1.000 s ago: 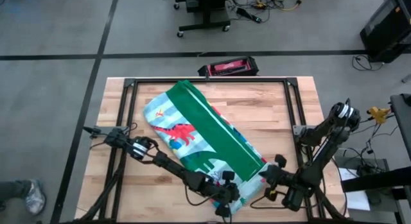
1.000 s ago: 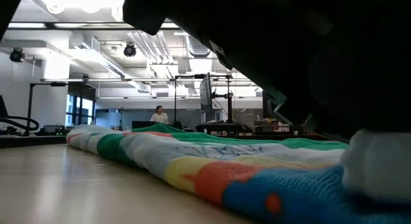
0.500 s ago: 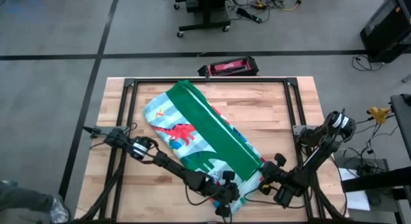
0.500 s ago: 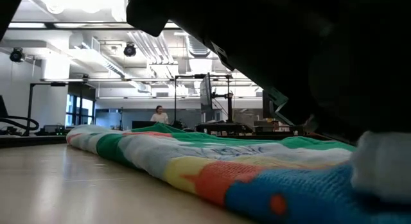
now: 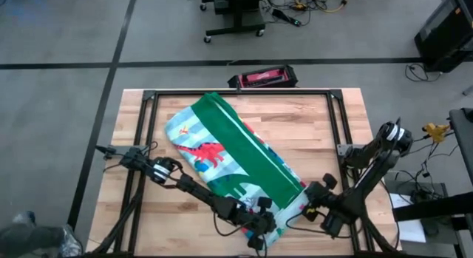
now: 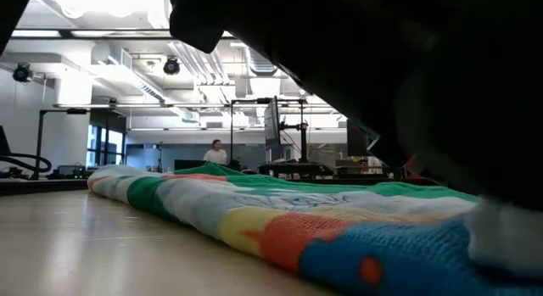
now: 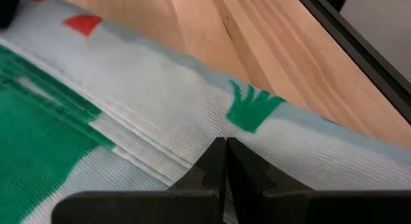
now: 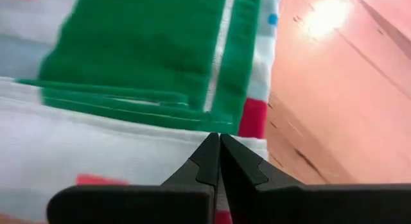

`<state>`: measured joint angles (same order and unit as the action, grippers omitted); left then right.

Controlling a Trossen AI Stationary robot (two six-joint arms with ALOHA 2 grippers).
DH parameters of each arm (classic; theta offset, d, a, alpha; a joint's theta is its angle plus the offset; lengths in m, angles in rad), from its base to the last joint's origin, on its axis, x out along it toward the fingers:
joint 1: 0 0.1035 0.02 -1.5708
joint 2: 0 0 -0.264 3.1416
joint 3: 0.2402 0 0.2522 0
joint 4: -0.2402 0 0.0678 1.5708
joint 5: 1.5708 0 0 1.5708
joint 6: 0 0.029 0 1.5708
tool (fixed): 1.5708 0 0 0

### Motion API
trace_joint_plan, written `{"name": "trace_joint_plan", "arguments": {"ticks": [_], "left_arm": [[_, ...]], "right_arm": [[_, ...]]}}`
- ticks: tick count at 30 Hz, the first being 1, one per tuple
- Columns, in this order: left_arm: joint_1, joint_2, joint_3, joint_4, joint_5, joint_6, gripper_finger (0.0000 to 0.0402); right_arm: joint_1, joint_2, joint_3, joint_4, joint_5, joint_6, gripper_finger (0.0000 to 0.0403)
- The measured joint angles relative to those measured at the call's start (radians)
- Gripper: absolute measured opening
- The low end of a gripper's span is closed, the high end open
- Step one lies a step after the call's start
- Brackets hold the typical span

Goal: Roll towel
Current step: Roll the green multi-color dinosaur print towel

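Here the towel [image 5: 233, 165] lies folded in a long strip on the table [image 5: 318, 132], its long axis running from far left to near right. Both grippers sit at its near-right end, left gripper [image 5: 264, 222] and right gripper [image 5: 305, 208], jaws pinched together on the end edge, so rolling would run up that axis.
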<state>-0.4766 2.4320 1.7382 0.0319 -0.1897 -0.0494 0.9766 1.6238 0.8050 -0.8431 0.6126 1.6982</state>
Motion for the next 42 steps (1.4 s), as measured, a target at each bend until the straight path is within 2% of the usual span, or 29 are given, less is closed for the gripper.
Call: {"name": "trace_joint_plan", "arguments": {"ticks": [6, 11, 16, 18, 22, 28, 32, 36, 42], "left_arm": [[0.002, -0.038, -0.004, -0.023, 0.029, 0.100, 0.0001], [0.026, -0.072, -0.004, 0.032, 0.052, 0.216, 0.0001], [0.105, -0.076, -0.003, 0.077, 0.246, 0.261, 0.0001], [0.138, -0.076, -0.003, 0.078, 0.269, 0.271, 0.0001], [0.180, -0.064, -0.002, 0.081, 0.312, 0.404, 0.0000], [0.191, -0.035, -0.003, 0.069, 0.407, 0.444, 0.0003], [0.193, -0.024, -0.003, 0.082, 0.419, 0.430, 0.0006], [0.201, -0.025, -0.002, 0.099, 0.424, 0.372, 0.0026], [0.233, -0.029, 0.010, 0.115, 0.608, 0.305, 0.0097]], "right_arm": [[-0.008, 0.025, 0.010, 0.017, -0.017, 0.009, 0.0000], [0.002, -0.017, 0.083, -0.102, 0.000, 0.009, 0.0000], [0.063, -0.027, 0.172, -0.172, -0.001, 0.005, 0.0000], [0.098, -0.019, 0.194, -0.166, -0.010, 0.024, 0.0000], [0.178, 0.016, 0.217, -0.136, -0.011, 0.104, 0.0000], [0.252, 0.105, 0.298, -0.114, -0.011, 0.199, 0.0004], [0.246, 0.194, 0.356, -0.115, -0.011, 0.188, 0.0035], [0.231, 0.270, 0.401, -0.112, -0.012, 0.191, 0.0097], [0.213, 0.308, 0.400, -0.079, -0.012, 0.213, 0.0190]]}}
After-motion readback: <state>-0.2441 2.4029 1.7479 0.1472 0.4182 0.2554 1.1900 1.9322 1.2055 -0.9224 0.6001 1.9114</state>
